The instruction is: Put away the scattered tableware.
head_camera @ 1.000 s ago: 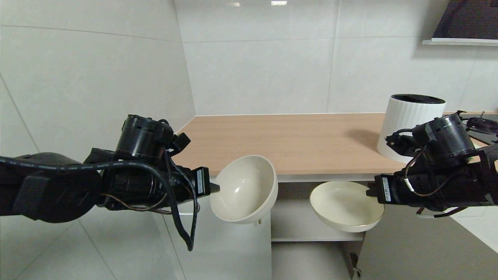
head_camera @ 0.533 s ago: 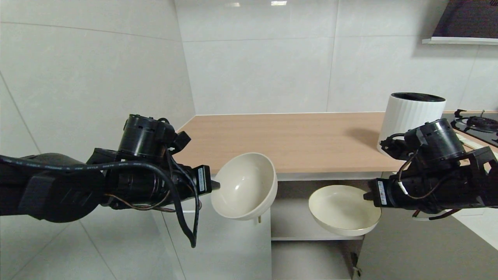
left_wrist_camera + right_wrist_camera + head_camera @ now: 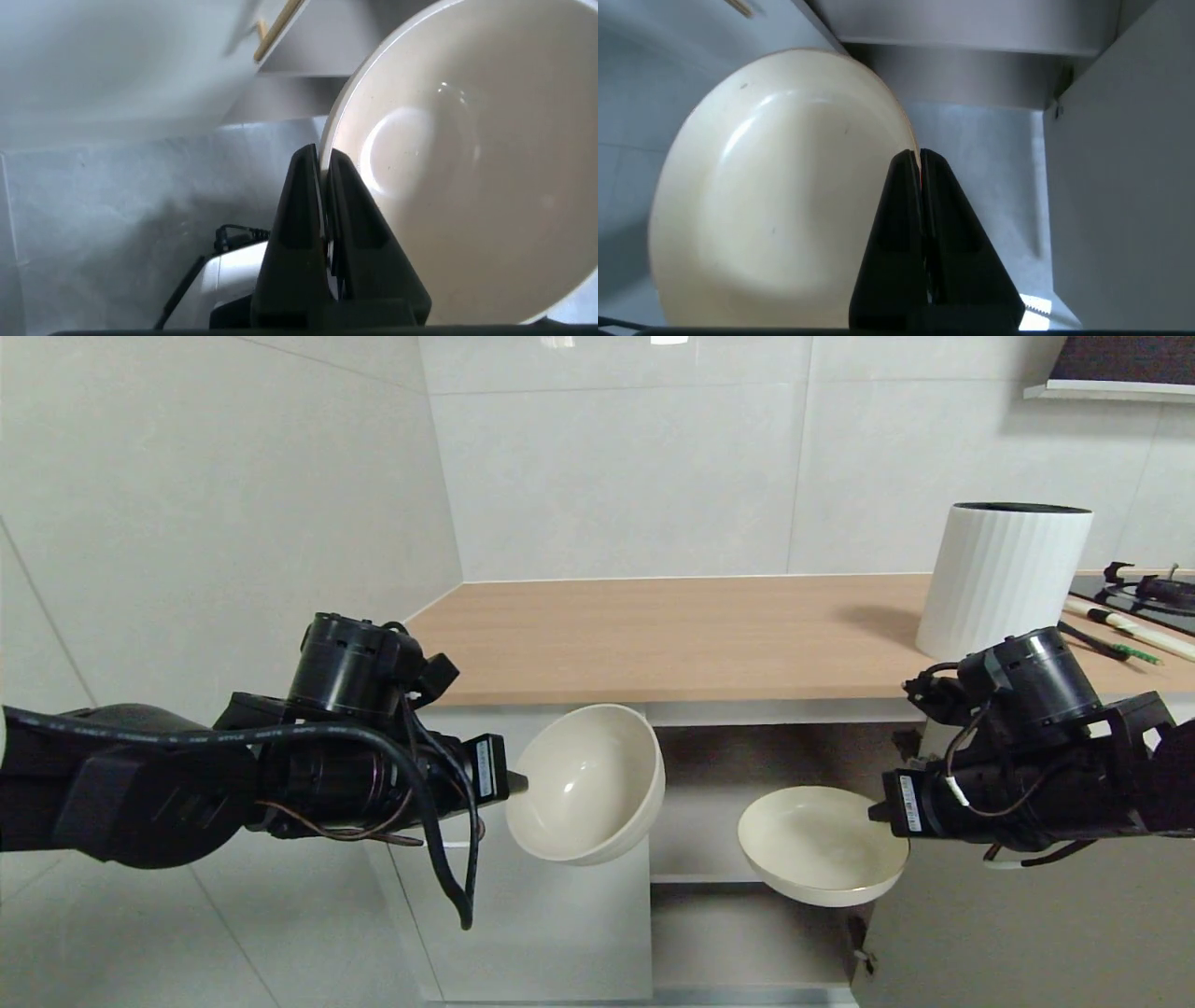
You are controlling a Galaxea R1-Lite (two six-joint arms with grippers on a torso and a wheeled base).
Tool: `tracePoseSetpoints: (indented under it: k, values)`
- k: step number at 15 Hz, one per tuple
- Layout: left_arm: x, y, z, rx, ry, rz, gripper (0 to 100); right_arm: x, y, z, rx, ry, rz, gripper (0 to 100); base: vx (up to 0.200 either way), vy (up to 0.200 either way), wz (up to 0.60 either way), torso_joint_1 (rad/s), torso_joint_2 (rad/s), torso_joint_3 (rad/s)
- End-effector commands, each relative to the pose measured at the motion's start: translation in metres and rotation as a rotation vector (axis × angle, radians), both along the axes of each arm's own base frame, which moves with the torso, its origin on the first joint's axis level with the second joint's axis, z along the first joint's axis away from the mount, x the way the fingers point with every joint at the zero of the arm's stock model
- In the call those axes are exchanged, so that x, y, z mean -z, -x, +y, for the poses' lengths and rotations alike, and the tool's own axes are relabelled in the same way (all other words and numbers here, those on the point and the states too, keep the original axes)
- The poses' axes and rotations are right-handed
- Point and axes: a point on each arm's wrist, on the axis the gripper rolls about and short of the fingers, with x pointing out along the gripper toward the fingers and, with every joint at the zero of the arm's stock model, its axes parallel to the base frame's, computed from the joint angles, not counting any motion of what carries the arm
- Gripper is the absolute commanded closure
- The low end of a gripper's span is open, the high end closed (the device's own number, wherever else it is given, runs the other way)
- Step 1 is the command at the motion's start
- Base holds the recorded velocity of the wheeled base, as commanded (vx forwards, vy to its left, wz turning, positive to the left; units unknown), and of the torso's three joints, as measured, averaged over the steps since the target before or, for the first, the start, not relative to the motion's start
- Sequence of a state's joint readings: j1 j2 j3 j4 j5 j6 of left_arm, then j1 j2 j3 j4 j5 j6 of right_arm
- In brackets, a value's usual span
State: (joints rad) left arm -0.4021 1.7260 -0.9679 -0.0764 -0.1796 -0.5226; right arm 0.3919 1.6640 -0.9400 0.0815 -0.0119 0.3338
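My left gripper (image 3: 516, 785) is shut on the rim of a deep cream bowl (image 3: 583, 784), held tilted in the air in front of the cabinet below the counter. Seen from the left wrist, the fingers (image 3: 322, 168) pinch the bowl (image 3: 448, 159) at its edge. A shallow cream plate (image 3: 822, 845) hangs from my right gripper (image 3: 878, 810), which is shut on its rim, level with the open cabinet shelf. From the right wrist, the closed gripper (image 3: 920, 163) clamps the plate (image 3: 775, 187) at its edge.
A wooden countertop (image 3: 672, 635) runs across above the open cabinet (image 3: 709, 840). A tall white ribbed container (image 3: 1004, 579) stands on it at the right, with chopsticks (image 3: 1120, 630) and a stove burner (image 3: 1153, 588) beyond. A cabinet door (image 3: 1018, 933) stands open at the right.
The head camera has dropped, so the counter sits higher in view. The right gripper and plate have shifted slightly left and down toward the cabinet opening; the left bowl has kept its place.
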Motion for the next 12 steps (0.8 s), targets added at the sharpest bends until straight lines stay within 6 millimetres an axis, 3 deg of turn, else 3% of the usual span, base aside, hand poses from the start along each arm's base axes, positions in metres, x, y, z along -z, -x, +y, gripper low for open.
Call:
tracePoseSetpoints:
  k: [1,8,12]
  values:
    - [0.0004,-0.0003,0.0000,-0.001,0.000,0.001,100,0.0026,-0.0014,0.0008,0.000,0.003,0.008,100,0.000,0.000,0.00,-0.168,0.45,0.286]
    - [-0.0005,-0.0002,0.0000,-0.001,0.001,-0.002,100,0.0063,-0.0041,0.0019,0.000,0.002,0.000,100,0.000,0.000,0.00,-0.132,0.44,0.295]
    - [0.0004,-0.0007,-0.0002,-0.001,0.000,0.001,100,0.0102,-0.0073,0.0032,0.001,0.004,0.008,100,0.000,0.000,0.00,-0.018,0.08,0.051]
